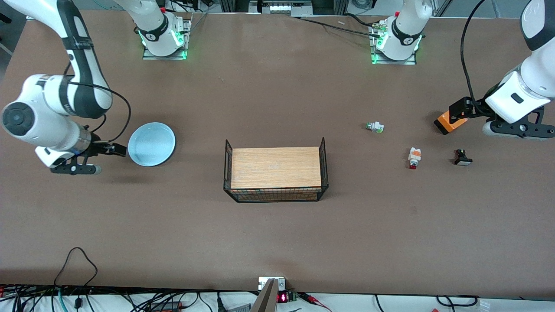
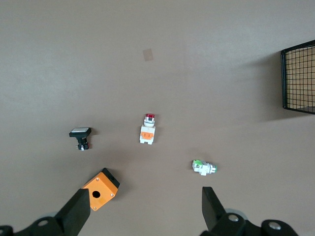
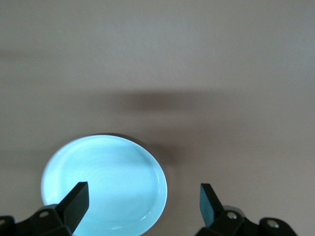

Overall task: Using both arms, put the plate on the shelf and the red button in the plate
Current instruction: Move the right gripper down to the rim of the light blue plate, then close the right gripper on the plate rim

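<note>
The pale blue plate [image 1: 151, 144] lies flat on the table toward the right arm's end. My right gripper [image 1: 113, 149] is moving well above the table beside it, open, and the right wrist view shows part of the plate [image 3: 106, 184] under the right gripper [image 3: 142, 196]. The red button [image 1: 414, 157] lies on its side toward the left arm's end. My left gripper [image 1: 460, 111] hangs open and empty over the table above an orange box [image 1: 449, 123]. In the left wrist view the red button [image 2: 148, 130] sits apart from the left gripper [image 2: 144, 204].
A black wire basket [image 1: 275, 196] with a wooden floor stands mid-table. Near the red button lie a white part with a green tip [image 1: 375, 127], a black-and-white button part [image 1: 462, 157] and the orange box [image 2: 101, 189]. Cables run along the table edge nearest the front camera.
</note>
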